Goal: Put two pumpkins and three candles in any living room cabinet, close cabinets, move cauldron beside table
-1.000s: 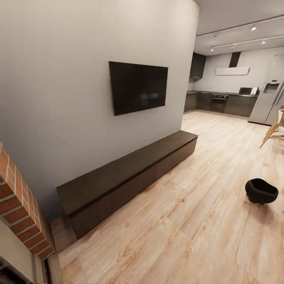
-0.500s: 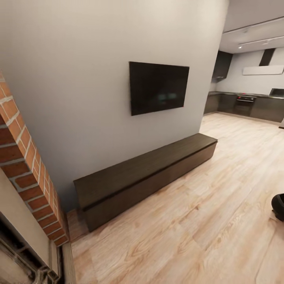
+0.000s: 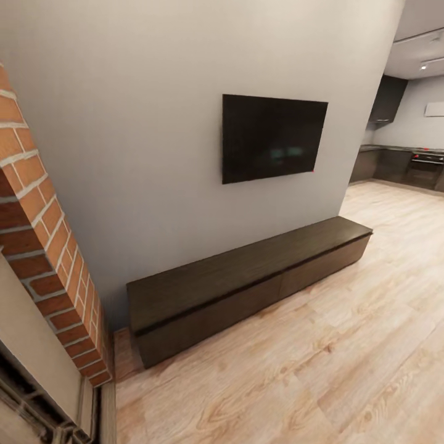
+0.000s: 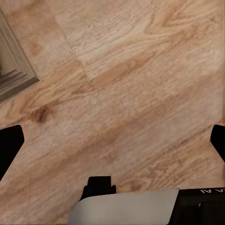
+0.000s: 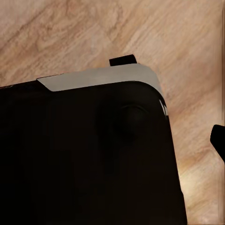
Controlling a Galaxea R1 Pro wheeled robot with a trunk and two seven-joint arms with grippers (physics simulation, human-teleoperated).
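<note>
Cabinet [image 3: 246, 280]: long, low, dark brown wood unit with a flat top, standing on the pale plank floor [image 3: 320, 376] against the grey wall [image 3: 142, 154]. Its front panels sit flush and shut, with no gap showing along the top edge. The top carries nothing.

Television [image 3: 273, 137]: black screen, mounted on the wall directly above the cabinet's middle, well apart from its top.

Brick pier [image 3: 43, 246]: red brick with pale mortar, just beyond the cabinet's near end; a narrow strip of floor lies between them.

Kitchen units [image 3: 407, 166]: dark fronts, far past the cabinet's far end, under a pale ceiling with small lights.

Left gripper [image 4: 112, 140]: seen from the left wrist camera over bare plank floor. Two black fingertips [image 4: 9, 145] sit at opposite edges of the picture, spread wide, with nothing between them. A grey moulded trim edge [image 4: 16, 77] lies on the floor near one corner.

Right gripper: a large black body with a pale band [image 5: 101, 77] blocks most of the right wrist camera. One dark fingertip [image 5: 218, 138] shows at the edge; the spread cannot be told.
</note>
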